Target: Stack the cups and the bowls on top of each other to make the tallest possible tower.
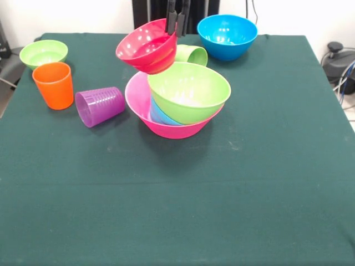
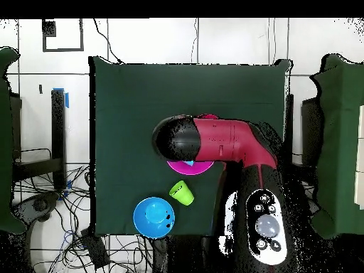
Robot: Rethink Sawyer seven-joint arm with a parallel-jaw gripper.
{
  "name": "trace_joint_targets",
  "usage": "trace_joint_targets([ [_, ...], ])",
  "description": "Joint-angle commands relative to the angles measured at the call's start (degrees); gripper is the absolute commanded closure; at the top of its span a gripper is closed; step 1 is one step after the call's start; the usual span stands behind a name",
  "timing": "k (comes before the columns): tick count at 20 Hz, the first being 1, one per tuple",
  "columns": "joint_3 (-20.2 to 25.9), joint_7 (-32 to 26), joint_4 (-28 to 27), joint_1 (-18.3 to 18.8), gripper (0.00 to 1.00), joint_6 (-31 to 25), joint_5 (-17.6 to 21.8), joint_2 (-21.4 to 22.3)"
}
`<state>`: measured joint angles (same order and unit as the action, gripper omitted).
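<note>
My gripper [image 1: 176, 30] comes down from the top edge and is shut on the far rim of the small red bowl [image 1: 146, 47]. The bowl hangs tilted in the air above the left rim of the tower. The tower is the large pink bowl [image 1: 169, 128], with a light blue piece [image 1: 162, 114] and a medium green bowl [image 1: 189, 91] lying tilted in it. An orange cup [image 1: 54, 84] stands upright at the left. A purple cup [image 1: 100, 105] lies on its side beside it. A light green cup [image 1: 192, 55] lies on its side behind the tower. In the overhead view my arm [image 2: 217, 142] hides most of the pink bowl [image 2: 190, 168].
A medium blue bowl [image 1: 227, 36] stands at the back right and also shows in the overhead view [image 2: 153, 216], with the light green cup [image 2: 181, 193] near it. A small green bowl [image 1: 43, 53] stands at the back left. The dark green tabletop [image 1: 183, 210] spreads out in front of the tower.
</note>
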<state>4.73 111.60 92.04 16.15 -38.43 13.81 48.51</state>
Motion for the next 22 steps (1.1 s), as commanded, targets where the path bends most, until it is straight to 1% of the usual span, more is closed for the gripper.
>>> trace_joint_targets([
  [1, -2.7, 12.5, 3.5, -2.8, 1.0, 2.7, -0.8, -2.5],
  [14, -6.2, 17.6, 0.8, -8.4, 1.0, 2.7, -1.6, -5.2],
  [19, -6.7, 18.3, 1.0, -8.7, 1.0, 3.1, -3.4, -5.6],
  [22, -6.6, 17.8, 1.8, -8.2, 1.0, 3.7, -4.6, -5.5],
])
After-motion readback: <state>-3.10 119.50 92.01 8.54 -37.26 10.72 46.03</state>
